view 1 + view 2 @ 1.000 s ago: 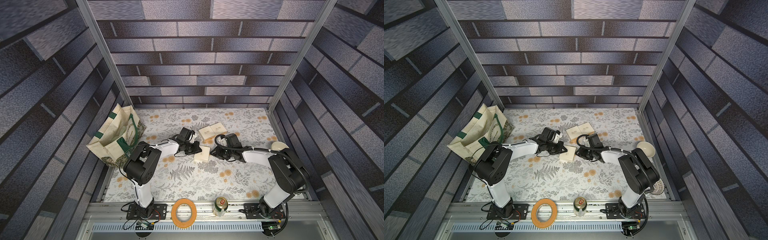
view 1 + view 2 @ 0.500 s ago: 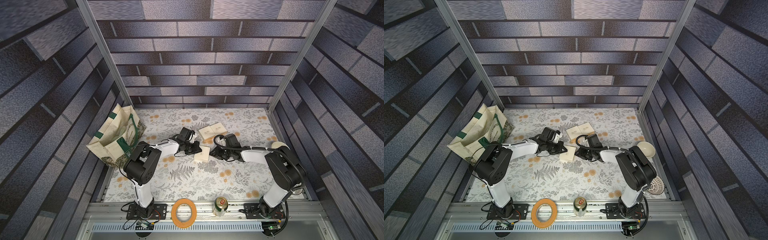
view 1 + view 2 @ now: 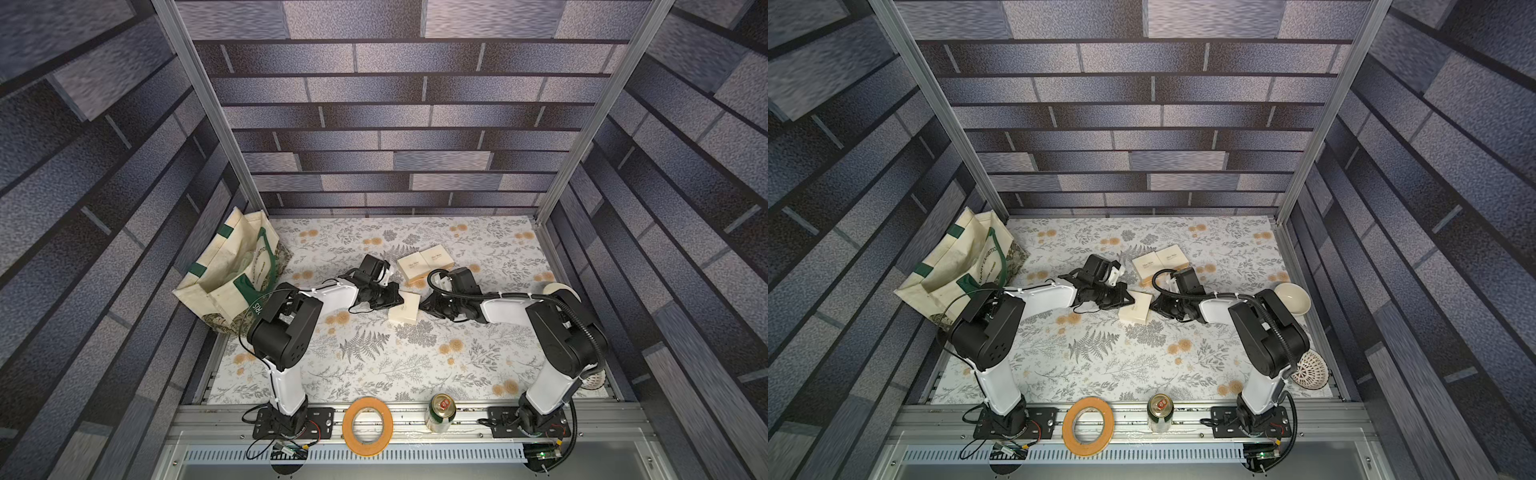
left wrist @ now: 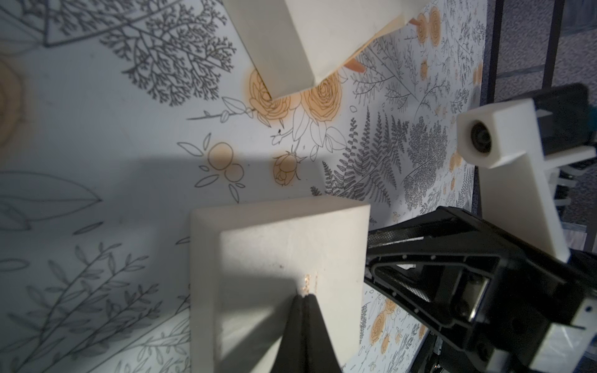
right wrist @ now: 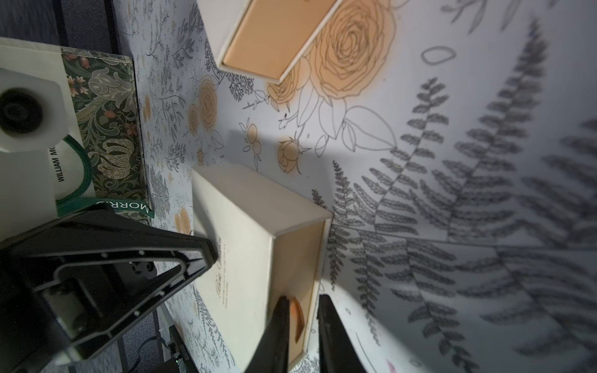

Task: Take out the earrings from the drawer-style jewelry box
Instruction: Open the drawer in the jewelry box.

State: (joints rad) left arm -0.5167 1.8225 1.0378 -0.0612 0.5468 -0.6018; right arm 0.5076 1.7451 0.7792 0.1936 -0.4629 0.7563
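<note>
Three cream cardboard boxes: a side-by-side back pair point(image 3: 424, 263), and one middle box point(image 3: 402, 308) between two grippers, open floral mat point(image 3: 374, 365) in front. Left gripper point(image 4: 303, 294), jaws together, presses its top; right gripper point(image 5: 304, 299) narrowly straddles its orange pull tab point(image 5: 297, 318). Earrings unseen.

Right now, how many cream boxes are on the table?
3. One cream box lies mid-table; two more sit side by side just behind it. The tote bag could hide others.
</note>
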